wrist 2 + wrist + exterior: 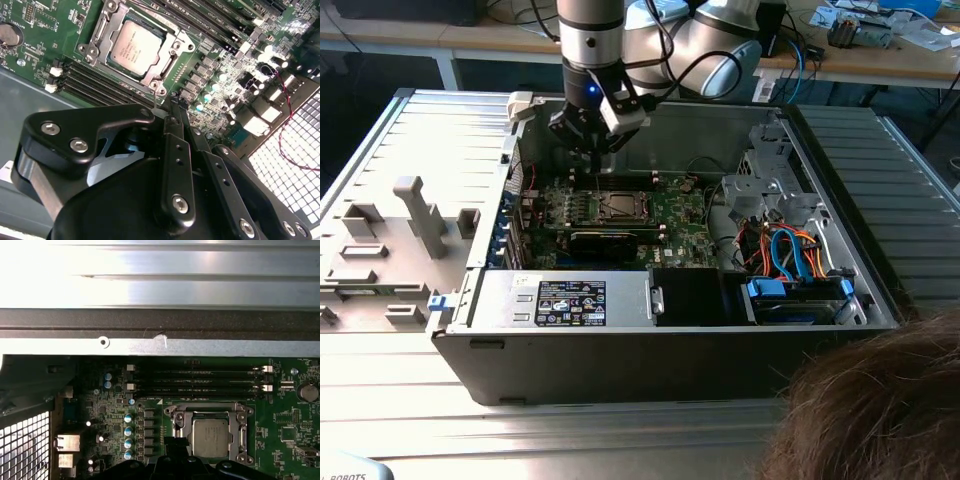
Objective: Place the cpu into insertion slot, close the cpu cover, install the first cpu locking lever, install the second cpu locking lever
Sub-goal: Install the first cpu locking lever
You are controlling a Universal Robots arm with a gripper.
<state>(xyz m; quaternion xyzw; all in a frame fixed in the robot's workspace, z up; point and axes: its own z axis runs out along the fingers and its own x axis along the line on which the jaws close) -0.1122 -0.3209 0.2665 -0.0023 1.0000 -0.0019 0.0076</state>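
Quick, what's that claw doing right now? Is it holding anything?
The gripper: closed, with nothing visible in its grasp, poised over the green circuit board near the cpu.

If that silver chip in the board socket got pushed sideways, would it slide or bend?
The cpu looks flat with a metal top, so probably stiff, not floppy. The cpu cover frames it in the insertion slot, so a sideways push likely would not shift it. Its smooth top may be slippery.

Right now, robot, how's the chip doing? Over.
The gripper shut, empty, over the board. The cpu in the insertion slot, cpu cover down. Nothing blocking.
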